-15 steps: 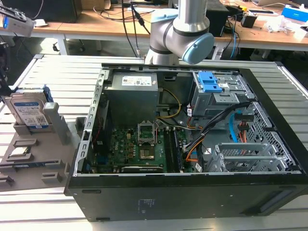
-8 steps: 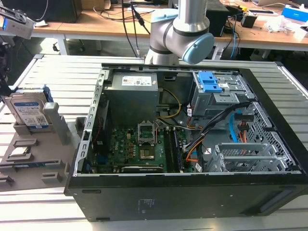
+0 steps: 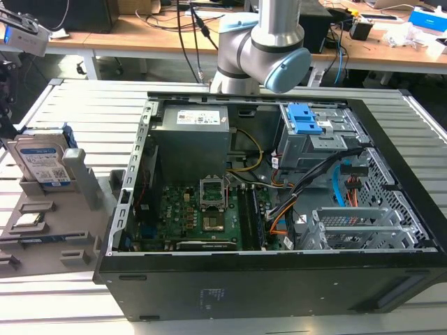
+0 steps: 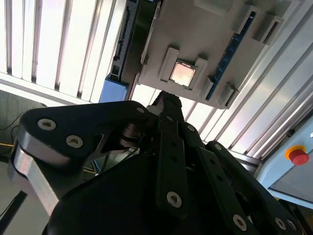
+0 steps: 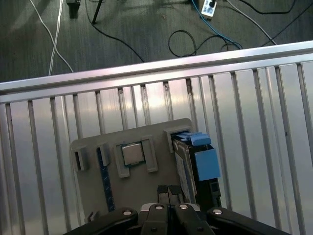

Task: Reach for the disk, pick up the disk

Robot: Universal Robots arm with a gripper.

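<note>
The disk (image 3: pixel 43 159) stands on edge in a slot of a grey holder tray (image 3: pixel 70 241) at the exterior view's left, its white-and-blue label facing the camera. In the first wrist view I look down on the disk (image 5: pixel 198 164) edge-on, with its bright blue carrier frame on top. My gripper (image 5: pixel 168 190) hangs well above the tray, its two fingertips pressed together with nothing between them. In the second wrist view the gripper (image 4: pixel 166 98) points at the tray, and the disk's blue frame (image 4: pixel 113 90) lies off to one side of it.
The tray (image 5: pixel 98 142) also holds a processor chip (image 5: pixel 131 154) and a memory stick (image 5: pixel 104 171). An open black computer case (image 3: pixel 279 279) stands at the exterior view's right, with the arm (image 3: pixel 269 42) behind it. The slatted metal table ends near cables on the floor (image 5: pixel 186 41).
</note>
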